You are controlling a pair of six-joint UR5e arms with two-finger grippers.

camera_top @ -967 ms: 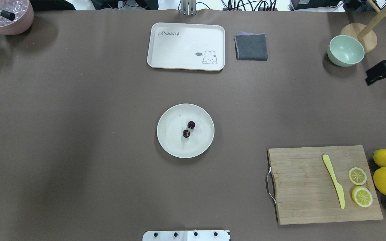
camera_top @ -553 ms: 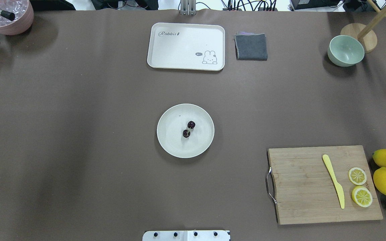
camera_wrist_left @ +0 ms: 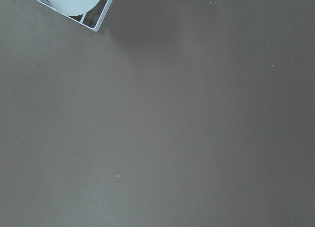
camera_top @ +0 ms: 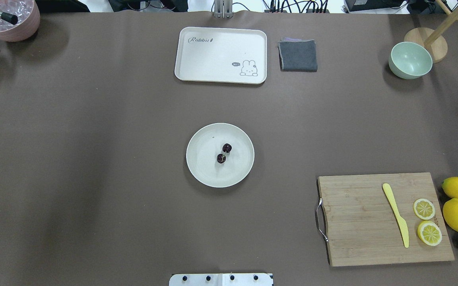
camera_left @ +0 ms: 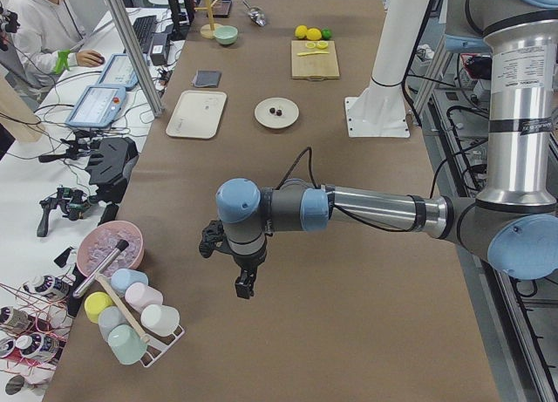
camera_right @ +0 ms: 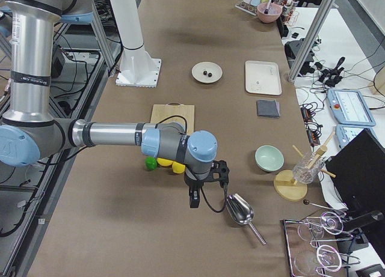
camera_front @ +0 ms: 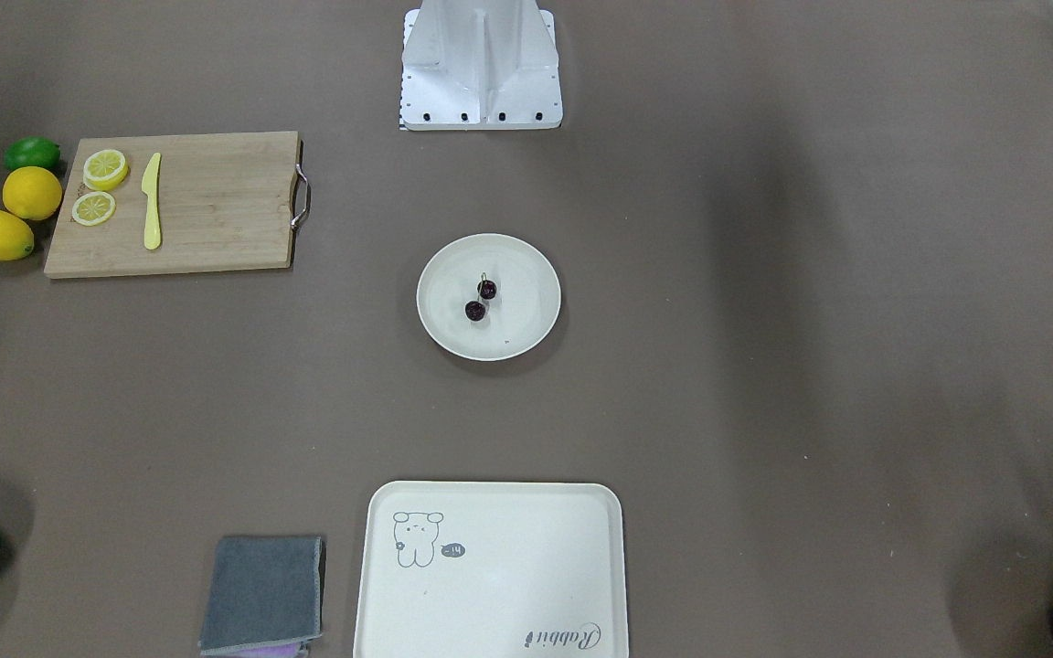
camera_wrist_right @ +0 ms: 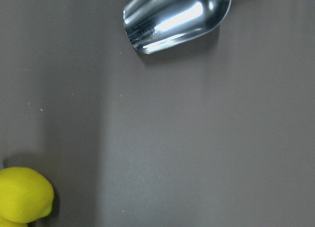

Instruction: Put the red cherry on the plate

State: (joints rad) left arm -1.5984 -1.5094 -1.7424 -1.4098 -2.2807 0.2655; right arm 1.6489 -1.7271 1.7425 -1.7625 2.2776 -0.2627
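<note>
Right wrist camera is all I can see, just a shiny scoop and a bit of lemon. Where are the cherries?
Observer: The red cherries lie on the plate, in the middle of the table.
Operator: Is a claw holding them?
Observer: No, nothing touches them. The right claw hangs at the far end of the table, beside the metal scoop.
Operator: And the other claw?
Observer: The left claw hangs at the opposite end, near the rack of cups.
</note>
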